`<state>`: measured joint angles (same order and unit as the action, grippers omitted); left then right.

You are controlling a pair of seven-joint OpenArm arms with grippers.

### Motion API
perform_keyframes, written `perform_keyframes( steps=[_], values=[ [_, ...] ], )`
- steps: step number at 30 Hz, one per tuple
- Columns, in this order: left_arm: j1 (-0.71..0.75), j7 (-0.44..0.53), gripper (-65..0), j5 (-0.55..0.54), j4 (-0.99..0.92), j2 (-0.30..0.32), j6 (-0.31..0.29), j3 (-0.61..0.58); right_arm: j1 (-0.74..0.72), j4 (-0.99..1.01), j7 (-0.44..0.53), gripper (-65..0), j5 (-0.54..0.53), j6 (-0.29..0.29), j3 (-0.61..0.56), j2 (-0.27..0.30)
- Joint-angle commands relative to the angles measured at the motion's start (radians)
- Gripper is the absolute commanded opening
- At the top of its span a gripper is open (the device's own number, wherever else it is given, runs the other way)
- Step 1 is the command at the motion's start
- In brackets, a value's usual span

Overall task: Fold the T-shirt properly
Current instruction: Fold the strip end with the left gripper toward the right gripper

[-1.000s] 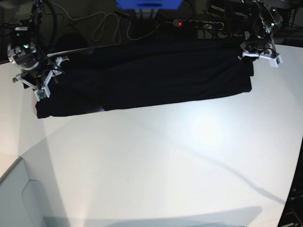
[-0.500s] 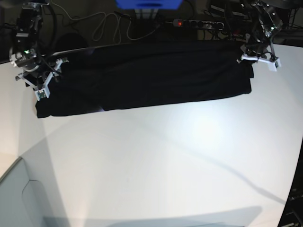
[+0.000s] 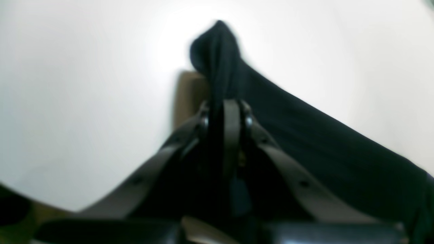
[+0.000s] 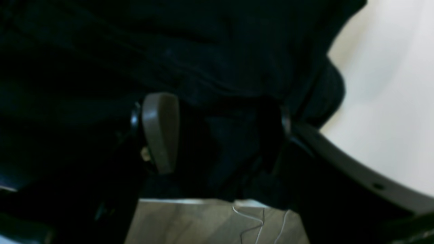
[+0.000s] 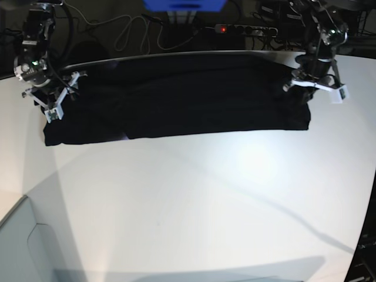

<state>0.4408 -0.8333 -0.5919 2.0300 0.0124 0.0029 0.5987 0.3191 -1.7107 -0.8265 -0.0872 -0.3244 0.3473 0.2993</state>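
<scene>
Black T-shirt point(image 5: 188, 97) spans the table point(image 5: 194, 205); wrist view shows jaws pinching cloth.

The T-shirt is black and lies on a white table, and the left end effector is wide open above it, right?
Not quite. The left end effector is shut, pinching a fold of the black T-shirt, as the left wrist view shows. The table is white.
</scene>
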Motion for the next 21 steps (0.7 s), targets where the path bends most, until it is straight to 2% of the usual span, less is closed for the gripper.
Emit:
perform_keyframes(
  steps=[1,10,14,21],
  values=[
    [0.003,0.002,-65.0,-0.015,0.018,0.004,-0.005,-0.033,-0.005,-0.018,0.017,-29.8,-0.003,-0.018,0.006,0.016],
    [0.010,0.002,-65.0,-0.012,0.022,0.007,-0.004,-0.435,-0.005,-0.019,0.017,-29.8,-0.003,-0.018,0.006,0.016],
    [-0.029,0.002,-65.0,-0.004,0.015,0.042,-0.004,-0.595,-0.007,-0.019,0.017,-29.8,-0.003,-0.018,0.006,0.016],
    [-0.129,0.002,-65.0,-0.001,0.011,0.054,0.003,-0.744,-0.007,-0.019,0.017,-29.8,-0.003,-0.018,0.006,0.016]
  ],
)
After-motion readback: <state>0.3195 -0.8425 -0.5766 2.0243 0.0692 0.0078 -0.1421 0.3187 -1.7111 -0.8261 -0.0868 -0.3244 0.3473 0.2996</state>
